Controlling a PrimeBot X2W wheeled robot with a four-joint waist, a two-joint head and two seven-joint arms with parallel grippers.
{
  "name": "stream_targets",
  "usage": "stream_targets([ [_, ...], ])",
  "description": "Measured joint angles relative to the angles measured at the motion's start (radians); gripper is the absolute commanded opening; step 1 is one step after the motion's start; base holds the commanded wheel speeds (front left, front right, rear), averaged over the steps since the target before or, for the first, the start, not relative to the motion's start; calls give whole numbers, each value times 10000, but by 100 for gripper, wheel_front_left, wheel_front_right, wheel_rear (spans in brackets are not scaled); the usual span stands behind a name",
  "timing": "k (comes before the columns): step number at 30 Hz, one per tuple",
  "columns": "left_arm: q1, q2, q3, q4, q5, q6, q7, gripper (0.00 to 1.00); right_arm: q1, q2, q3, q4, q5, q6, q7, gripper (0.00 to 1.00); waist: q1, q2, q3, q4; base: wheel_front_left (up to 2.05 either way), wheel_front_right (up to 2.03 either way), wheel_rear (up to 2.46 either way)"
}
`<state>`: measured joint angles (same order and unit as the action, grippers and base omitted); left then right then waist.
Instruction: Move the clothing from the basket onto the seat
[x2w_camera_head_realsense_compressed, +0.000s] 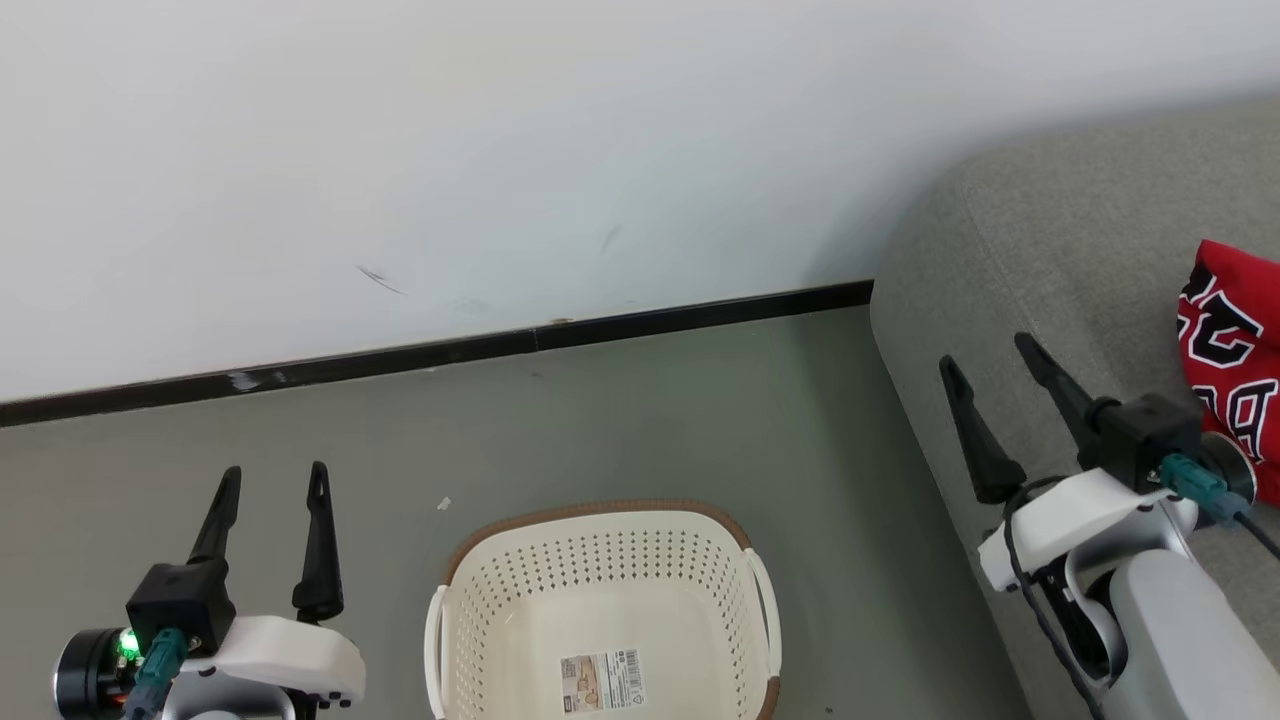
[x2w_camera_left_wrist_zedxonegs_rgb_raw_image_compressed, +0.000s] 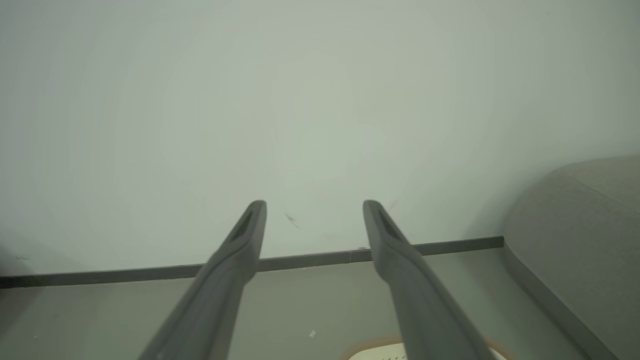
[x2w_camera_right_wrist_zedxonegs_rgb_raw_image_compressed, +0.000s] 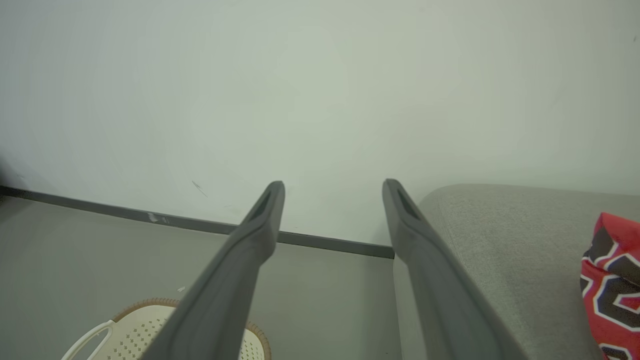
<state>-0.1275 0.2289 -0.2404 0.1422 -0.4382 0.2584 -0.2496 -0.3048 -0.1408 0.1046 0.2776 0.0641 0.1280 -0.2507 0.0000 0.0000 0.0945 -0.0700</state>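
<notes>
The smooth grey-green floor carries an upright cream-white perforated plastic basket with a brown rim and a paper label on its bottom. A tiny white scrap lies near the basket. To the basket's right, apart from it, stands a large grey woven-fabric sofa. On the sofa lies a crumpled red jersey with black-and-white lettering.

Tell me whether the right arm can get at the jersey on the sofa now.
Probably yes. The right gripper is open and empty at the edge of the sofa, and the jersey lies on it to the gripper's right with nothing between them. It would need to swing right.
</notes>
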Motion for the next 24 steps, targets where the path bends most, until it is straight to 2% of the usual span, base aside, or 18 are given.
stream_targets([
  [14, 939, -326, 10, 311, 180, 48, 0, 100, 1768, 594, -222, 251, -44, 0, 0, 100, 0, 0, -899, 636, 0, 0, 0],
  [24, 1026, -359, -205, 380, 529, 13, 0, 100, 2429, 769, -203, 71, -270, 0, 0, 100, 0, 0, -1245, 1056, 0, 0, 0],
])
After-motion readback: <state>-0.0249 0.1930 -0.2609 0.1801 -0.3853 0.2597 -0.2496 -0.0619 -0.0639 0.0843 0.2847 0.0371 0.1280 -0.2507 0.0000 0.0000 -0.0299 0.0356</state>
